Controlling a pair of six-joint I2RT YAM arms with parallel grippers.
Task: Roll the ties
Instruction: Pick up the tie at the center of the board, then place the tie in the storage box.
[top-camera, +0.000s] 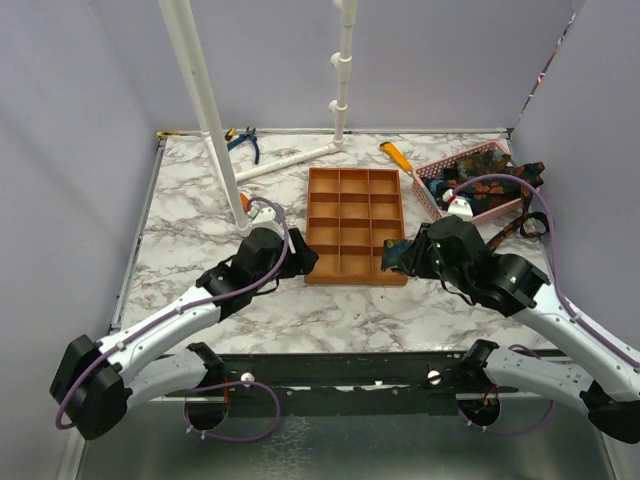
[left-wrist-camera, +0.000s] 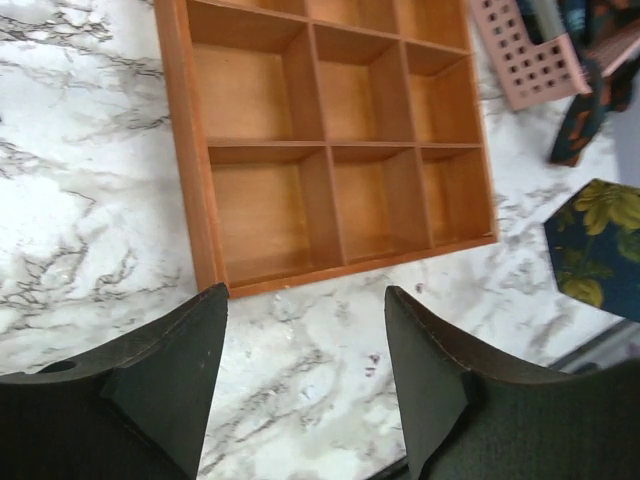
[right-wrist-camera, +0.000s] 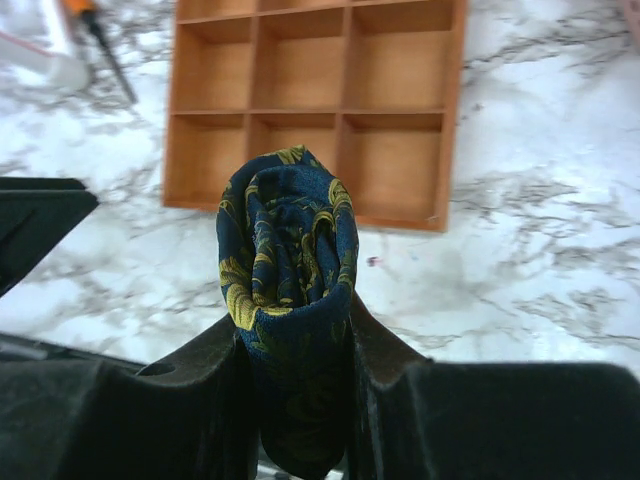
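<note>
**Marble-patterned white and grey table top**: carries every item below; both arms reach in from its near edge.

**White plastic pipe frame**: stands at the far left of the table.

**Rectangular orange compartment tray**: lies flat at the centre, divided into three columns and four rows. The orange floor of each compartment is in plain view.

**Pink perforated plastic basket**: sits at the far right, close beside the tray. It holds loose ties, dark fabric with orange-red and teal prints, heaped together. One strip hangs over the near rim onto the marble.

**Right gripper**: clamped on the rolled tie, a navy fabric coil with a yellow-gold floral print. The coil stands up between the two fingers, its spiral end facing the tray. In the top view it hovers over the tray's near right compartment.

**Left gripper**: jaws spread, nothing between them, only marble below. It hangs just beside the tray's near left corner, apart from the wall.

**Blue-handled pliers** and **orange-handled tool**: both lie near the far edge.
</note>
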